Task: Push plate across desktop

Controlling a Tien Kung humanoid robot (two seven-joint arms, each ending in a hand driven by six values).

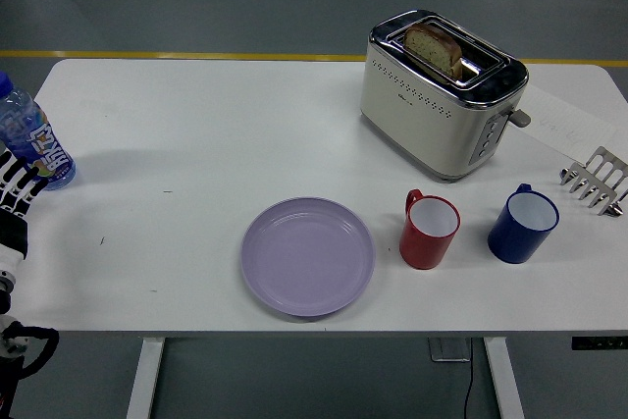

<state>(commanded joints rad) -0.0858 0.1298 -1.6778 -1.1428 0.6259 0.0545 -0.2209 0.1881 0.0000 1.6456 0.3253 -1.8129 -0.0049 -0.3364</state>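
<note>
The round lilac plastic plate (308, 256) is sitting near the front edge of the white rectangular table (216, 134), roughly at six o'clock from the table's middle, and nothing is touching it. At three o'clock from the plate, just beside it but apart, a red ceramic mug (429, 231) is standing upright with its handle turned toward ten o'clock. Further along at three o'clock a dark blue ceramic mug (523, 224) is standing apart from the red one. At one o'clock from the plate a cream and chrome two-slot toaster (442, 93) is holding a slice of brown bread (434, 48) that is poking up from one slot. A small metal toast rack (596, 180) is resting at the table's right edge. Far off at nine o'clock, well apart from the plate, the robot's black-and-white left hand (16, 188) is showing only partly at the picture's edge, just beside a clear plastic drink bottle with a blue cap and label (29, 134); I cannot tell whether its fingers are spread or curled
</note>
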